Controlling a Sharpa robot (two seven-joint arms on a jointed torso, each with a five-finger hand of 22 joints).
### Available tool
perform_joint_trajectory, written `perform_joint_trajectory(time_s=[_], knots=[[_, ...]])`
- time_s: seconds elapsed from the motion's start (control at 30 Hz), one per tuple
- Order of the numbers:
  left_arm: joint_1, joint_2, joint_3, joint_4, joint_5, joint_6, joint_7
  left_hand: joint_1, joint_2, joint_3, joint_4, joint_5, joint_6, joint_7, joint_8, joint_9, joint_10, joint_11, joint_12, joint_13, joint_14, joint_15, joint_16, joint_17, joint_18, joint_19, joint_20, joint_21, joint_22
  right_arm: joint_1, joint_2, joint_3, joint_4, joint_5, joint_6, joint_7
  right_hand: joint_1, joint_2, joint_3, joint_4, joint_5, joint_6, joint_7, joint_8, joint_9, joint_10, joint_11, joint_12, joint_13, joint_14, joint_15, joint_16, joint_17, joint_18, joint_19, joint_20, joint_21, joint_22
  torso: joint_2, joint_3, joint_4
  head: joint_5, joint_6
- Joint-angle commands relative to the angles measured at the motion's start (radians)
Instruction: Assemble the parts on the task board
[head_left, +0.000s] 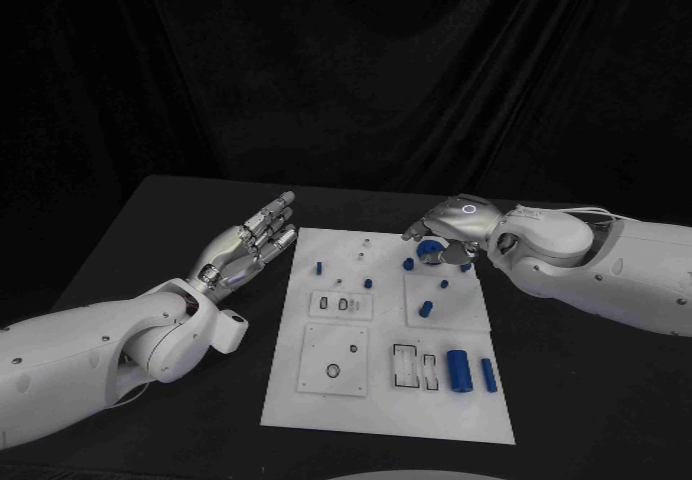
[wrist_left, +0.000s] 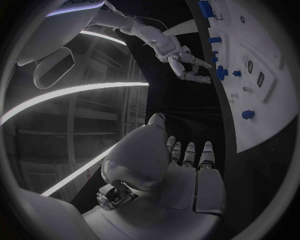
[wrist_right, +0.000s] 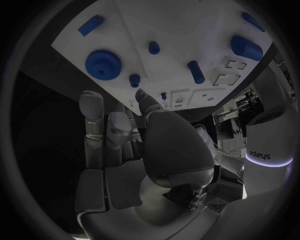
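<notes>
While poised above the far right part of the white rectangular plastic task board (head_left: 387, 405), hovers with the silver many-fingered right hand (head_left: 444, 232) and grips nothing: fingers (wrist_right: 92, 107) loosely apart and empty, pointing down at the board. Sits just beside the round blue toothed gear (head_left: 430, 258), which lies on the board's far right area; cannot tell whether touching it or not.

Keeps the silver left hand (head_left: 248, 248) flat and open over the black desk (head_left: 144, 225), just beside the board's far left edge, fingers straight, holding nothing.

Elsewhere on the board, apart from both hands: a thick blue cylinder (head_left: 459, 370) and a slimmer blue cylinder (head_left: 489, 374) lying side by side at the near right, next to the rectangular slots (head_left: 408, 366); a short blue peg (head_left: 427, 310) lying between them and the gear.

Judged as the reach toward a first pick, most likely the gear, with most of the assembly not yet done. Calls next for lowering the right hand, closing the fingers round the gear's rim without nudging the small pieces nearby, then lifting and carrying to its seat. Cannot tell which seat is meant.
</notes>
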Motion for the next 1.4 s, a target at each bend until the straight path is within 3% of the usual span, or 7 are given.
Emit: perform_joint_trajectory(time_s=[0.03,0.57,0.7,0.9,1.4], knots=[[0.003,0.002,0.001,0.000,-0.005,0.020,0.067,0.010,0.002,0.005,-0.001,0.003,-0.007,-0.001,-0.001,-0.001,0.000,0.003,-0.003,-0.001,0.001,0.006,-0.004,-0.001,0.015,0.000,0.006,-0.003,-0.002,-0.012,0.009,0.001,-0.017,0.000,-0.054,0.034,0.007,-0.008,0.012,0.002,0.013,0.027,0.016,0.003,0.001,-0.001,0.007,-0.007,-0.002,0.021,0.006,0.009,0.006,-0.016,-0.007,0.003,0.016,0.021,0.000,-0.0007,0.0003,0.001,0.000],[0.003,0.000,0.001,-0.002,-0.005,0.037,0.056,0.013,0.003,0.008,-0.001,0.005,-0.007,0.004,0.000,-0.001,0.000,0.009,-0.003,-0.001,0.001,0.019,-0.004,-0.001,0.015,0.000,0.018,-0.003,-0.002,-0.051,0.058,0.001,-0.090,0.009,-0.051,0.069,0.011,-0.015,0.055,0.015,0.048,0.084,0.029,0.008,0.003,0.045,0.012,0.000,-0.005,0.024,0.009,0.036,0.038,-0.023,-0.016,0.007,0.074,0.102,-0.001,-0.0009,-0.0012,0.006,-0.010],[0.003,-0.003,0.001,-0.001,-0.005,0.040,0.054,0.015,0.003,0.010,-0.001,0.006,-0.005,0.006,0.000,0.000,0.000,0.011,-0.003,-0.001,0.001,0.023,-0.004,-0.001,0.015,0.000,0.022,-0.003,-0.002,-0.058,0.067,0.001,-0.104,0.009,-0.042,0.072,0.009,-0.023,0.076,0.022,0.058,0.109,0.031,0.010,0.004,0.055,0.013,-0.005,-0.010,0.023,0.010,0.038,0.040,-0.023,-0.022,0.008,0.082,0.116,-0.001,-0.0017,0.0010,0.004,-0.008],[0.003,-0.006,0.001,0.001,-0.005,0.046,0.053,0.018,0.001,0.011,-0.003,0.009,-0.004,0.009,0.000,0.000,0.000,0.014,-0.003,-0.001,0.001,0.029,-0.004,-0.001,0.016,0.000,0.028,-0.003,-0.002,-0.068,0.081,0.001,-0.128,0.009,-0.047,0.073,0.008,-0.027,0.096,0.029,0.063,0.133,0.034,0.012,0.005,0.055,0.015,-0.011,-0.015,0.023,0.011,0.042,0.045,-0.024,-0.024,0.009,0.093,0.135,-0.001,-0.0016,-0.0007,0.004,-0.017],[0.003,-0.003,0.001,-0.004,-0.005,0.057,0.046,0.022,0.000,0.014,-0.004,0.013,-0.005,0.014,0.000,0.000,0.000,0.020,-0.003,-0.001,0.001,0.039,-0.004,-0.001,0.016,0.000,0.040,-0.003,-0.002,-0.084,0.108,0.001,-0.178,0.009,-0.070,0.086,0.009,-0.024,0.132,0.042,0.059,0.159,0.032,0.010,0.005,0.050,0.016,-0.015,-0.025,0.022,0.013,0.044,0.047,-0.025,-0.030,0.010,0.102,0.153,-0.001,-0.0009,-0.0004,0.007,-0.023]])
